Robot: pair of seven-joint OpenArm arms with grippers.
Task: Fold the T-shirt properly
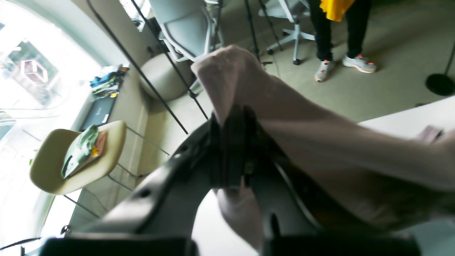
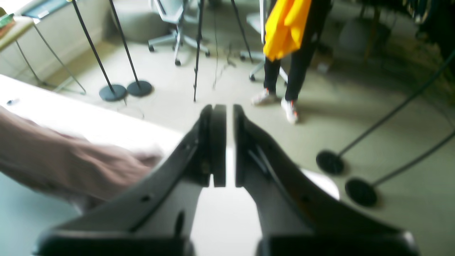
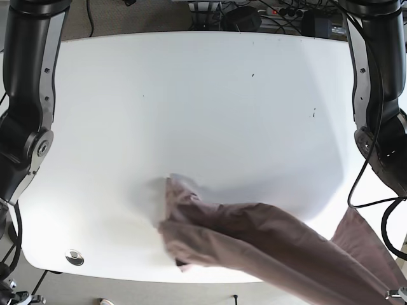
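The dusty-pink T-shirt (image 3: 254, 235) lies bunched on the white table (image 3: 222, 95) near its front edge, one end on the surface and the rest stretched up toward the lower right corner. My left gripper (image 1: 236, 115) is shut on a fold of the T-shirt (image 1: 320, 142) and holds it lifted above the table. My right gripper (image 2: 229, 115) is shut to a narrow gap with nothing between the fingers; the T-shirt (image 2: 71, 160) lies to its left. Neither gripper shows in the base view.
Both arms stand at the table's sides (image 3: 25, 95), (image 3: 375, 95). Beyond the table a person (image 2: 295, 53) holds yellow cloth. Stand bases (image 2: 113, 92), (image 2: 328, 161) and office chairs (image 1: 188, 28) are on the floor.
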